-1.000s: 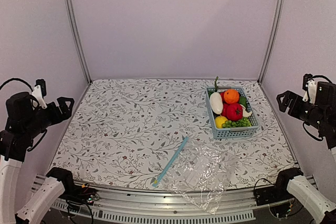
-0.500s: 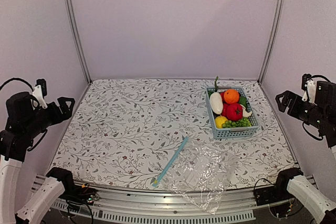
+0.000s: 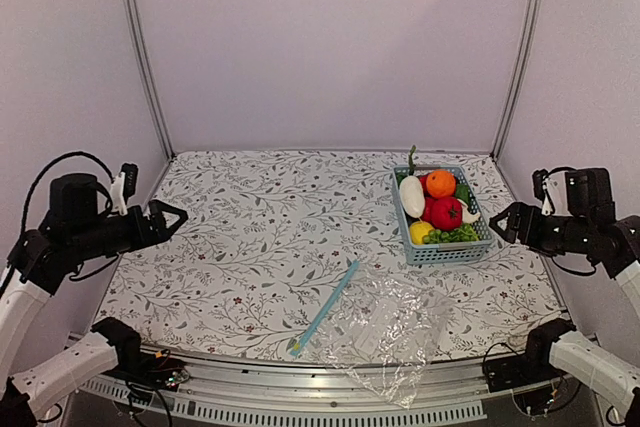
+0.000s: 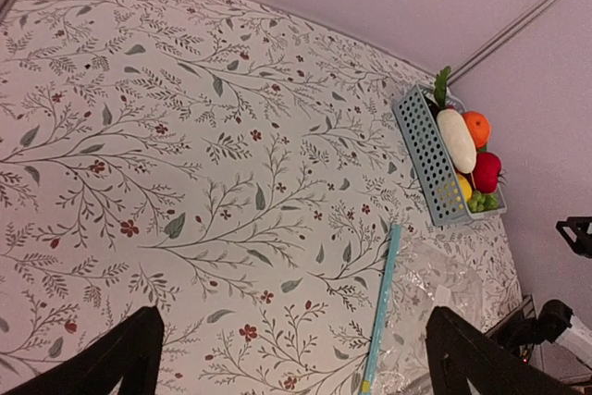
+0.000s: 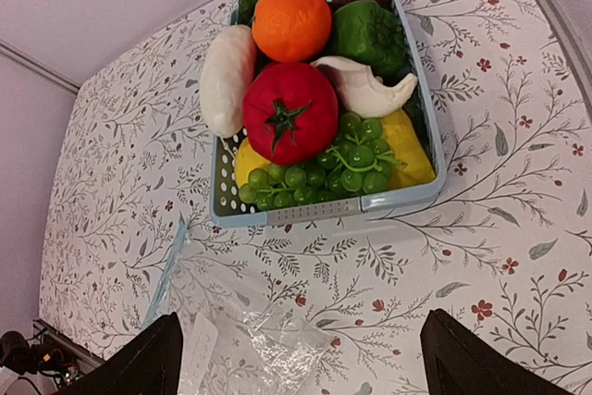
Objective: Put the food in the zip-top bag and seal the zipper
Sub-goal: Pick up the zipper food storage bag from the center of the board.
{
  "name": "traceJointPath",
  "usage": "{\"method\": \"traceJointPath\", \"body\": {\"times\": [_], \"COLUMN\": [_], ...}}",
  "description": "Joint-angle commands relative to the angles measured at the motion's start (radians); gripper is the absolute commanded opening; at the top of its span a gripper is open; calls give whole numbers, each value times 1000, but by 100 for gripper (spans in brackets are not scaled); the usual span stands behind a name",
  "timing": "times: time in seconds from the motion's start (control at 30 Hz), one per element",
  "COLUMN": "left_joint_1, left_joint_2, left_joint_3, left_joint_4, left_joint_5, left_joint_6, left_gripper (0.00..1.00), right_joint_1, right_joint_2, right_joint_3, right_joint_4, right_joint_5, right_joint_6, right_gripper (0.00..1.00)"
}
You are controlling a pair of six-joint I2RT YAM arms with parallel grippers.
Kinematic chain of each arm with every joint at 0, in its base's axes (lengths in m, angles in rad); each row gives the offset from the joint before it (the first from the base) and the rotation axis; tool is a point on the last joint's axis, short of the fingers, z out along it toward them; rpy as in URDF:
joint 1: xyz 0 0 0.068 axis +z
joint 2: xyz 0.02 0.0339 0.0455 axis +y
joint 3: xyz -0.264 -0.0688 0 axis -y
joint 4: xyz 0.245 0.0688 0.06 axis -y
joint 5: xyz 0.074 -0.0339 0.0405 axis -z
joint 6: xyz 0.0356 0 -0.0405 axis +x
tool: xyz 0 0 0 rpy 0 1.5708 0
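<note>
Top external: approach step, nothing bagged. The food (image 3: 440,209) sits in the basket (image 3: 450,255) at two o'clock. The zip-top bag (image 3: 385,332) lies at five o'clock on the tabletop (image 3: 250,247). Left end effector (image 3: 176,217) and right end effector (image 3: 494,224) both gape empty. Next probably calls for opening the bag's mouth.

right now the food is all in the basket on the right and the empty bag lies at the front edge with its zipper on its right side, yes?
Not quite: the top view shows the zipper along the bag's left side, not its right. The rest holds: food in the basket, empty bag at the front edge.
</note>
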Motion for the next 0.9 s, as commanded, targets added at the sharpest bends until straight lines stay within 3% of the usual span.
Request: {"method": "traceJointPath", "body": {"times": [0.0,0.23,0.53,0.7,0.87], "left_joint_1": [-194,-429,-496,-497,-498], "left_joint_2": [63,103,41,-3,5], "left_joint_3": [-59,-189,-301,-346,-349], "left_joint_4": [6,154,187,177,162], "left_joint_5": [-137,-222,-233,-216,-207], "left_joint_6": [-93,-259,-389,-422,-423], "left_gripper": [100,100,100,100,100], "right_joint_1": [160,636,1096,1264,1326], "right_joint_2": [18,165,547,780,1000], "right_joint_3": [-70,-104,0,130,234], "right_joint_4": [22,211,422,464,474], "right_joint_5": [44,313,490,521,488], "right_joint_6": [77,189,190,159,140], "right_gripper": [89,87,81,75,69]}}
